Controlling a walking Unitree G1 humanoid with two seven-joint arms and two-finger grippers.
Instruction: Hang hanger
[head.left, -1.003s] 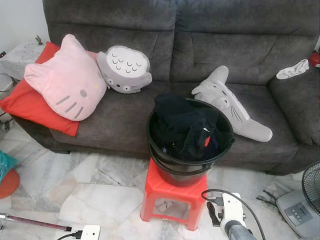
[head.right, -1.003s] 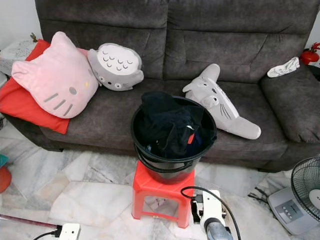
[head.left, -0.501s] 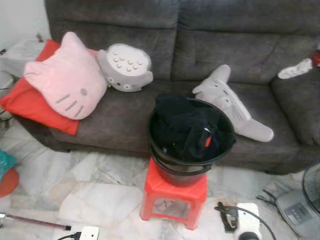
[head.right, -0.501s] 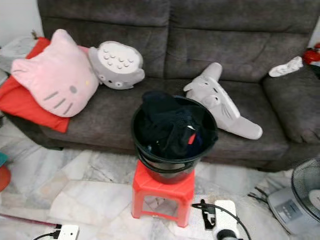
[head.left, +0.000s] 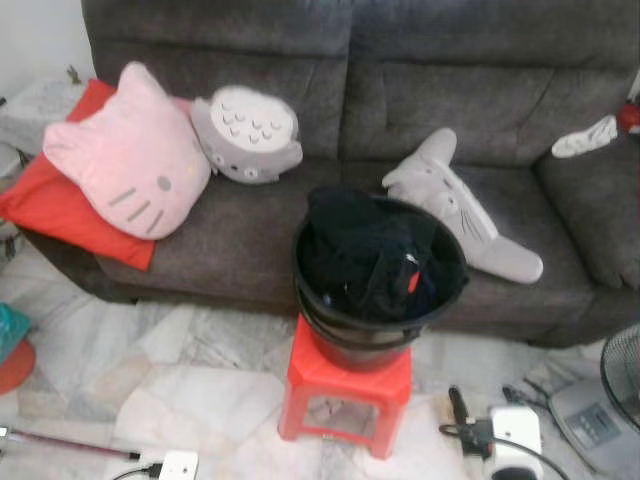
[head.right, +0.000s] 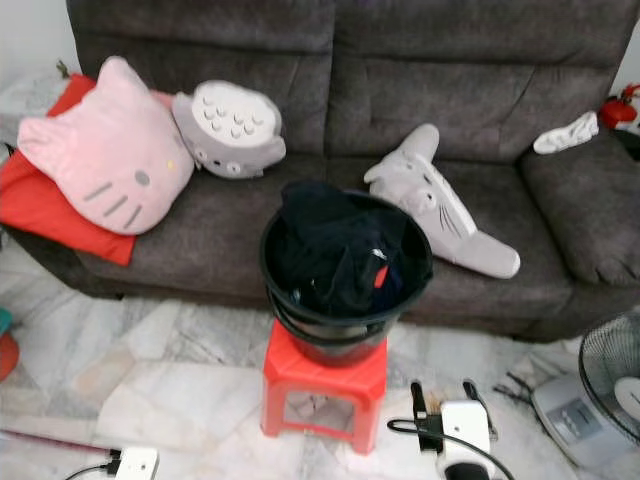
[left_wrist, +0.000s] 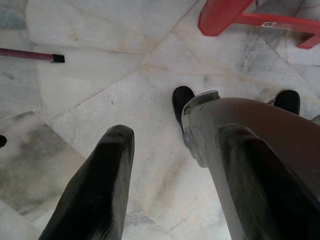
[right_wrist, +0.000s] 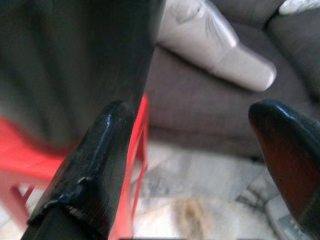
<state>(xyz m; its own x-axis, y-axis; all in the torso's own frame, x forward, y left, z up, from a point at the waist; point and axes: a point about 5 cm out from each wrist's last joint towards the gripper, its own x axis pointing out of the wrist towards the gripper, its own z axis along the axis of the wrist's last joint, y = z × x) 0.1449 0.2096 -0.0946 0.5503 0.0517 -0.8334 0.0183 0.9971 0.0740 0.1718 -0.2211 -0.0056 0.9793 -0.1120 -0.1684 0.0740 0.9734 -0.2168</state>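
- Your right claw (head.right: 448, 398) is hovering spread and empty beside the red stool (head.right: 325, 385), under the bucket (head.right: 345, 265).
- Your left claw (left_wrist: 165, 165) is hanging open above the floor (left_wrist: 100, 65).
- I can't spot the hanger; it's possibly buried among the bucket's dark clothes (head.right: 335, 250).

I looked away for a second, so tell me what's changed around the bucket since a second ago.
The right gripper has turned: earlier its fingers were pointing more downward, now they are pointing out toward the sofa. Nothing was grabbed or released. The bucket of dark clothes, the red stool and the plush toys stayed put.
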